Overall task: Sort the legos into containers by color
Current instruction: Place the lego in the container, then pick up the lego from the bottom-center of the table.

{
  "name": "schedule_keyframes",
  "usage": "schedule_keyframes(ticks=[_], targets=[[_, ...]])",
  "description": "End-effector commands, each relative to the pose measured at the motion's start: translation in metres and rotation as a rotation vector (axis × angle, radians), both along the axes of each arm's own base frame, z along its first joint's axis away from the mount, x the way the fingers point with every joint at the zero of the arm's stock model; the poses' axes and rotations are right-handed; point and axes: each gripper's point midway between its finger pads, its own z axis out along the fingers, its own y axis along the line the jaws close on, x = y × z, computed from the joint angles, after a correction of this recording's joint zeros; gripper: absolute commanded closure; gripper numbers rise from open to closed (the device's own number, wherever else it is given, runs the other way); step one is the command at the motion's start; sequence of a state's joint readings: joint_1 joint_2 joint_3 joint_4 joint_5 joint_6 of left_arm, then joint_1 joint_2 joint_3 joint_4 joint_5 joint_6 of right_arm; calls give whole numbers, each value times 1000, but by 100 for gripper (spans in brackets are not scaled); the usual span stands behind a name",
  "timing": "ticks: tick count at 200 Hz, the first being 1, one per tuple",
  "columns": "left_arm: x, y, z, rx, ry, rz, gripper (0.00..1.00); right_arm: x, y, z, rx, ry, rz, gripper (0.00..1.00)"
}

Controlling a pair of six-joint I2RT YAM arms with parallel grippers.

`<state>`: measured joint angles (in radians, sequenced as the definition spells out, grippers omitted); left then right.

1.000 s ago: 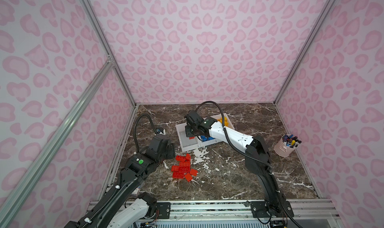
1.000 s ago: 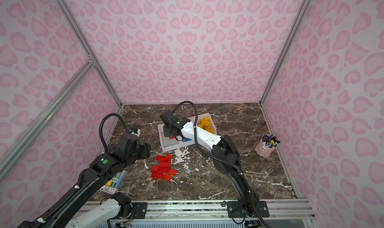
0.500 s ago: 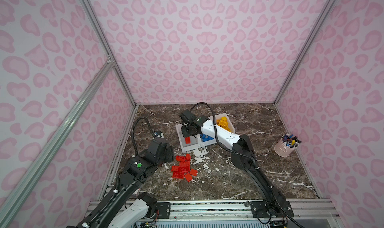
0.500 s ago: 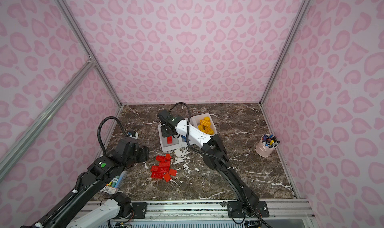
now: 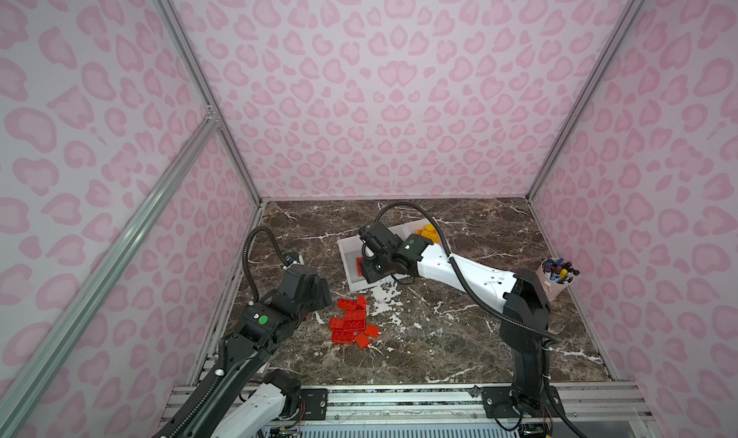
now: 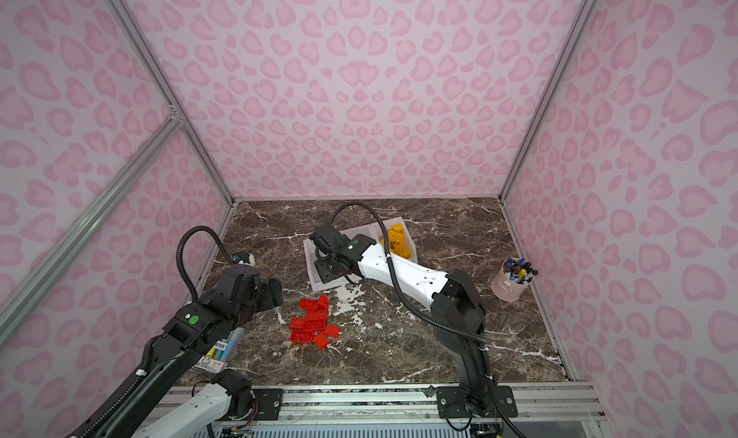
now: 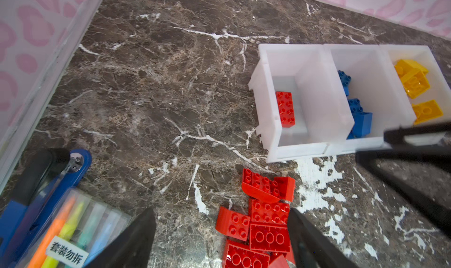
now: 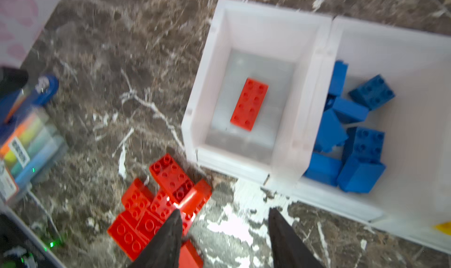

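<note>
**Top views.** The loose red legos (image 5: pixel 351 324) lie in a tight cluster at lower centre of the frame, on the marble tabletop (image 5: pixel 439 336). The containers (image 5: pixel 348 270) stand just above them in the frame. Yellow legos (image 6: pixel 397 240) fill the bin at the right end of the row. The right arm (image 5: pixel 459 268) reaches across the row and hides the middle bin. A cup of pens (image 5: pixel 557 276) stands well apart at the right edge. Pink patterned walls (image 5: pixel 379 96) close three sides, so the approach is best made from above.

**Left wrist view.** The left gripper (image 7: pixel 219 211) hangs over the red cluster, jaws wide apart, holding nothing. A marker pack (image 7: pixel 68 230) lies near the wall.

**Right wrist view.** The right gripper (image 8: pixel 224 211) is partly spread and empty, close to the end bin. One red brick (image 8: pixel 250 104) lies flat, studs up, in that bin. Blue legos (image 8: pixel 353 144) fill the next bin.

**Handling (judged).** The bricks look light, rigid and smooth. Grip across the flat side walls, not over the studs. Tightly packed neighbours may shift, and the polished surface probably offers little friction.
</note>
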<state>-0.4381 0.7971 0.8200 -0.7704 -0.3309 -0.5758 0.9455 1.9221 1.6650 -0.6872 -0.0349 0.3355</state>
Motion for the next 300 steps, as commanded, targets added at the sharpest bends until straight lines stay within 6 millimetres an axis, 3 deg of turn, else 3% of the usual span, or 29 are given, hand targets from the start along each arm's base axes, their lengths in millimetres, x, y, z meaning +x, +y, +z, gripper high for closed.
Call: schedule_keyframes(ticks=[1,37,86,119,163,238,300], targets=[[-4,14,-5,-7,22,52,12,-30,13,-7,9,-22,143,43],[-3,29,-13,-53,63,103,11,-88,39,-35,-42,6,346,42],[-4,38,-14,-95,64,134,11,-117,84,-54,-44,25,489,42],[-5,38,-16,-115,68,133,11,-129,101,-71,-86,30,558,43],[-6,35,-16,-129,66,122,11,-132,97,-95,-137,56,570,43],[-6,36,-18,-136,75,129,11,-139,89,-118,-200,76,603,46],[-5,37,-18,-139,75,133,11,-144,75,-131,-262,83,612,61]])
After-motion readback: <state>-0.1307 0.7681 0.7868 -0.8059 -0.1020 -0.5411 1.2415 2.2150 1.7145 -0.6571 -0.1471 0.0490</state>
